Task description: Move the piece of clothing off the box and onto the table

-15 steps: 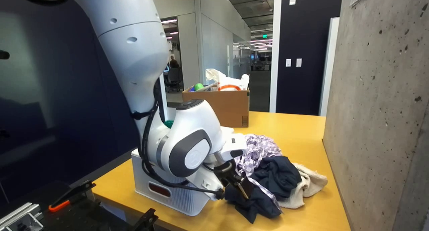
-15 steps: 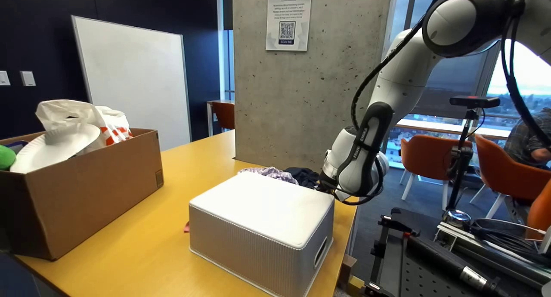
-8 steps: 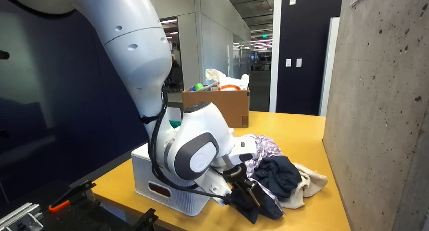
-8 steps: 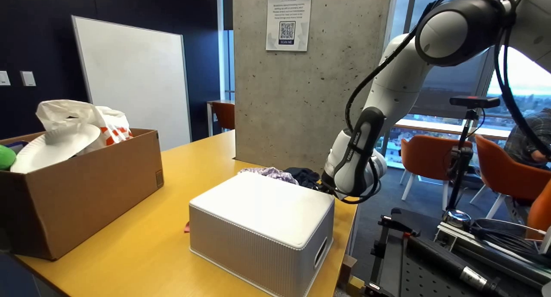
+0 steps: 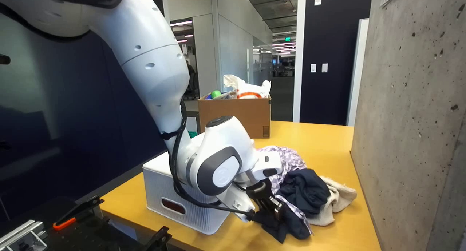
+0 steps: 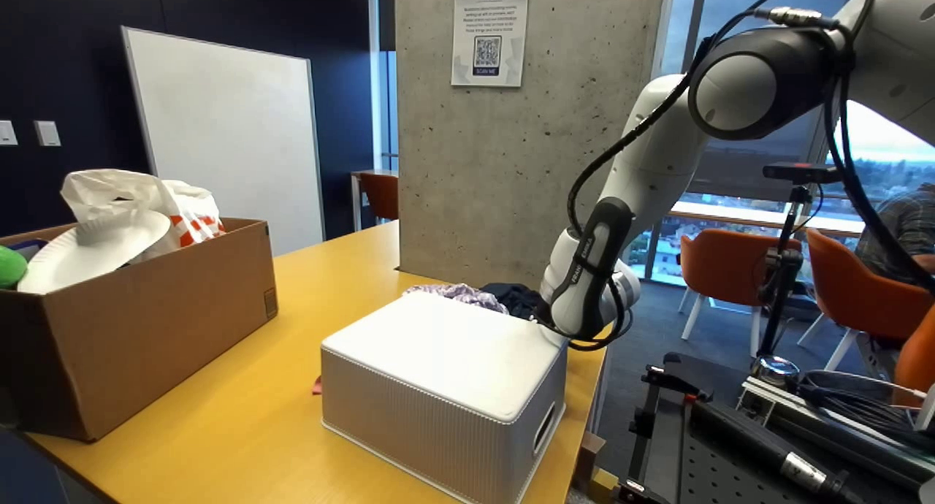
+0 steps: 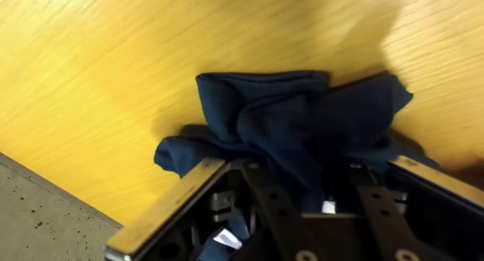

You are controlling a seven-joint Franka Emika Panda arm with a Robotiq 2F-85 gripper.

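Several pieces of clothing lie in a heap on the yellow table point(image 5: 324, 142), beside the white box point(image 6: 438, 343). My gripper point(image 5: 277, 211) points down into a dark navy piece of clothing point(image 5: 295, 227) at the heap's near end. In the wrist view the fingers of the gripper point(image 7: 304, 166) stand apart, with folds of that navy clothing point(image 7: 272, 117) between them. A purple-and-white cloth point(image 5: 289, 160), another navy bundle point(image 5: 307, 189) and a cream cloth point(image 5: 340, 196) lie behind it. The fingertips are partly hidden in dark fabric. In an exterior view the arm hides the gripper.
A cardboard box point(image 6: 168, 314) with a white bag and a paper plate stands farther along the table. The concrete pillar point(image 5: 411, 116) rises close to the heap. The arm passes right over the white box's edge, and a cart point(image 6: 701, 445) stands beside the table.
My arm has moved toward the pillar and dipped a little. The jaws have drawn closer together around the navy clothing, which has shifted slightly the same way.
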